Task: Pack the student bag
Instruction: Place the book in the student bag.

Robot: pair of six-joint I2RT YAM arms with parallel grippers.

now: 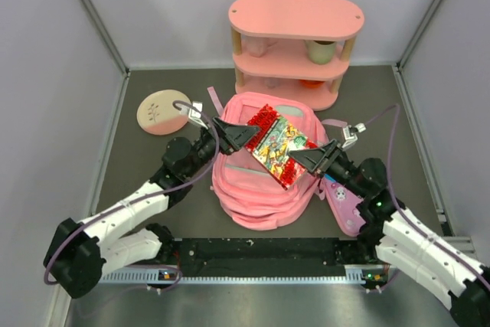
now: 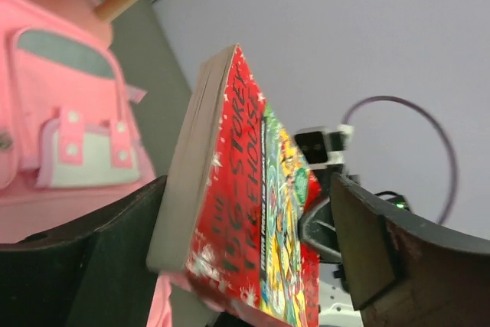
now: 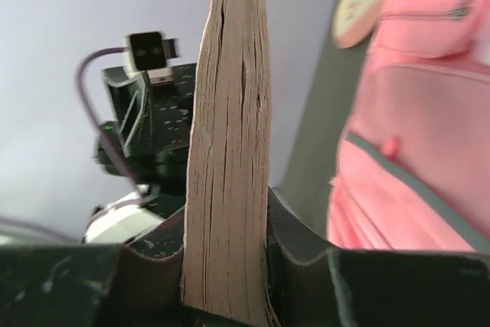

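Transferring book (image 1: 279,145) over student bag (image 1: 260,201): right gripper (image 1: 295,160) clamps it, left gripper (image 1: 253,129) spread, released. Next: left withdraws, bag needs opening.

1. Table (image 1: 383,97) is viewed whole from high above its near edge.
2. Book (image 2: 230,220) is framed close from the left wrist.
3. Its page edge is framed closer from the right wrist; book and student bag (image 1: 260,204) are shared by all views.
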